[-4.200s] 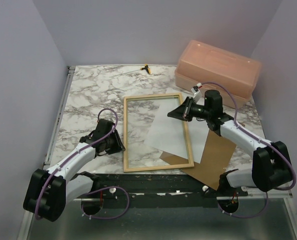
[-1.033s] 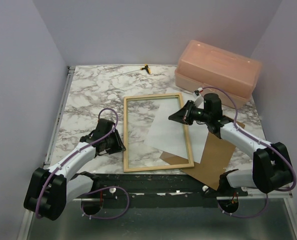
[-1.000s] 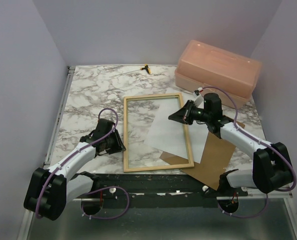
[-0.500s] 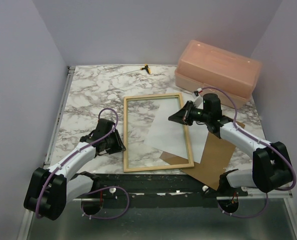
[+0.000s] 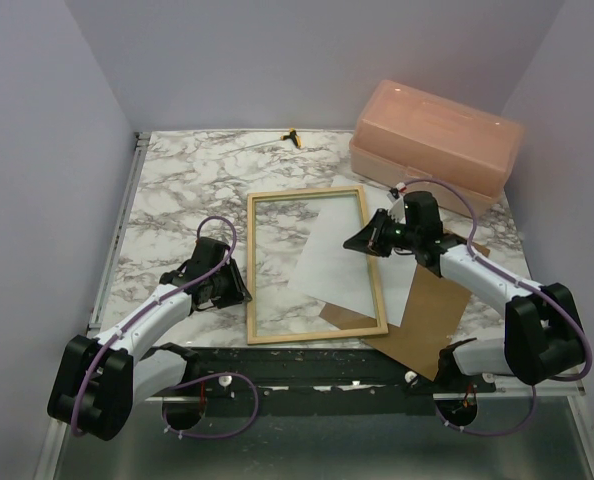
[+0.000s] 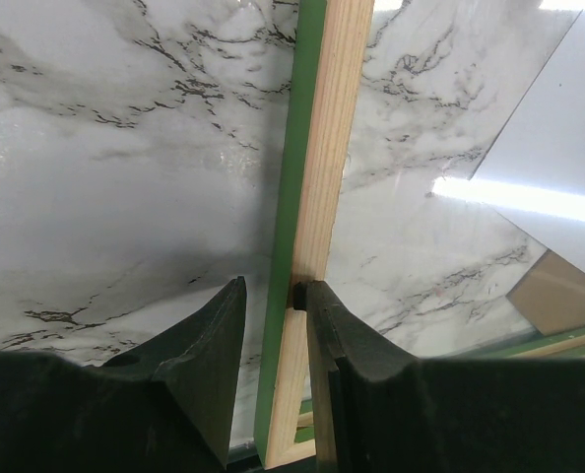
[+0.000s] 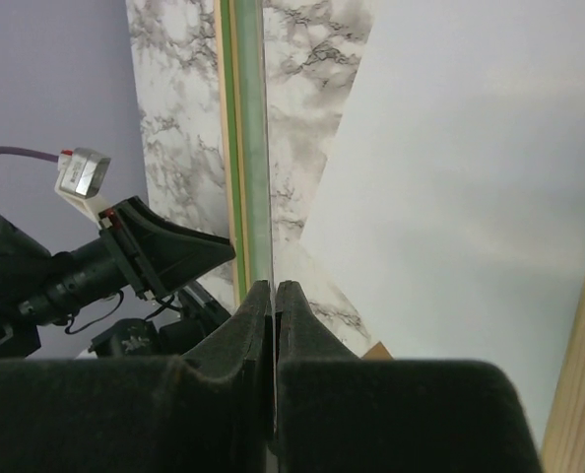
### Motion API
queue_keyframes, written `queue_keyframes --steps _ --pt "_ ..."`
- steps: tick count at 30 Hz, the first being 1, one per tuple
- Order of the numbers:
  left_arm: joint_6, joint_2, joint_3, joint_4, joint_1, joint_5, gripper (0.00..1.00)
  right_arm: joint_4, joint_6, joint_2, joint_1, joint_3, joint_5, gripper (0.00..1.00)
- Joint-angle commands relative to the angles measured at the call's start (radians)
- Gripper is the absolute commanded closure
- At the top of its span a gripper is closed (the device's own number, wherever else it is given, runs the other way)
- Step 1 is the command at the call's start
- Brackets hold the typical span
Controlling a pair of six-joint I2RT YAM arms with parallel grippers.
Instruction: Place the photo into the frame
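The frame [image 5: 249, 260] lies wood side up mid-table. Its left rail [image 6: 322, 148] runs between the fingers of my left gripper [image 6: 275, 284] [image 5: 243, 292]. The right finger touches the rail and a narrow strip of marble shows at the left finger, so the jaws stand open around it. The photo [image 5: 337, 260], white side up, lies slanted across the frame's right half and passes under the right rail. My right gripper [image 5: 349, 243] [image 7: 274, 288] is shut on a clear sheet's thin edge, which rises edge-on from the pads. The photo's white face [image 7: 470, 148] spreads to the right.
A brown backing panel [image 5: 432, 320] lies under the photo at the near right. A pink plastic box [image 5: 437, 140] stands at the back right, close behind the right arm. A small yellow object [image 5: 293, 136] lies at the far edge. Walls enclose three sides.
My right gripper has shifted slightly right and nearer, still shut on the clear sheet's edge. The left gripper and the frame have not moved.
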Motion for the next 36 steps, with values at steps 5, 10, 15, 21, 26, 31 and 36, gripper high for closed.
queue_keyframes --steps 5,10,15,21,26,31,36 --pt "0.026 0.027 -0.011 -0.011 0.003 -0.028 0.68 -0.022 -0.057 0.029 0.019 -0.039 0.021 0.99" --pt "0.027 0.025 -0.012 -0.011 0.003 -0.026 0.68 0.037 -0.025 0.040 0.019 -0.050 0.015 0.99" --pt "0.027 0.026 -0.013 -0.011 0.003 -0.025 0.69 0.088 0.004 0.048 0.019 -0.066 0.023 0.99" --pt "0.028 0.024 -0.012 -0.010 0.002 -0.025 0.69 0.103 -0.001 0.066 0.019 -0.082 0.033 0.99" --pt "0.028 0.024 -0.012 -0.010 0.002 -0.025 0.69 0.098 -0.021 0.075 0.019 -0.089 0.052 0.89" --pt "0.029 0.025 -0.012 -0.010 0.003 -0.024 0.69 0.073 -0.056 0.087 0.019 -0.075 0.074 0.79" --pt "0.029 0.024 -0.012 -0.010 0.003 -0.023 0.69 0.070 -0.068 0.112 0.022 -0.060 0.069 0.67"
